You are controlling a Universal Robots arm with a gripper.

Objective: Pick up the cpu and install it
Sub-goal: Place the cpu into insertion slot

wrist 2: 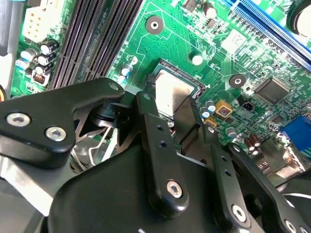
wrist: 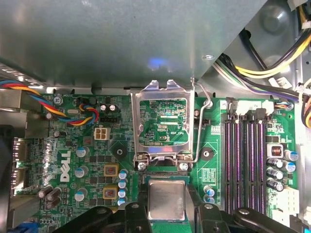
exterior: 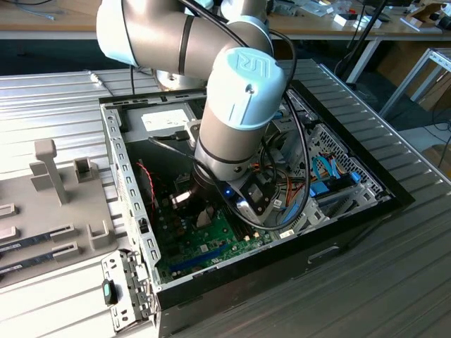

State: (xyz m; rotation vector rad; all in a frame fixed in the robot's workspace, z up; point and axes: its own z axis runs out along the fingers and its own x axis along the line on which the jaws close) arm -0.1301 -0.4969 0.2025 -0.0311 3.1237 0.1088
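Exterior view: the Universal Robots arm [exterior: 239, 91] reached down into an open computer case [exterior: 352, 211] that lay on its side on a ribbed grey tabletop [exterior: 394, 282], its wrist bent low over the green motherboard [exterior: 204, 246] so the tool could work straight down on the board; the gripper itself was partly hidden behind the wrist from this angle. A pale fixture block with slots [exterior: 56, 190] sat at the exterior view's left, and wooden workbenches [exterior: 338, 24] ran along the back of the room. Second wrist view: the gripper [wrist 2: 187, 109] hung just above the motherboard [wrist 2: 175, 29], its two black fingers [wrist 2: 150, 121] set either side of the cpu [wrist 2: 170, 92], a silver-grey square that appeared to sit in or directly over the black socket [wrist 2: 163, 65]; the fingers looked drawn in to the chip's edges, though whether they gripped it or merely flanked it could not be told. Dark memory slots [wrist 2: 92, 34] ran just beside the socket. First wrist view: the cpu [wrist: 166, 200] lay squarely between the fingers [wrist: 137, 213], and beyond it the hinged silver socket frame [wrist: 163, 121] stood swung open with its wire lever [wrist: 204, 121] raised, apparently to leave the socket free for the chip. Coloured cable bundles [wrist: 272, 68] were routed clear of the work along the case wall.
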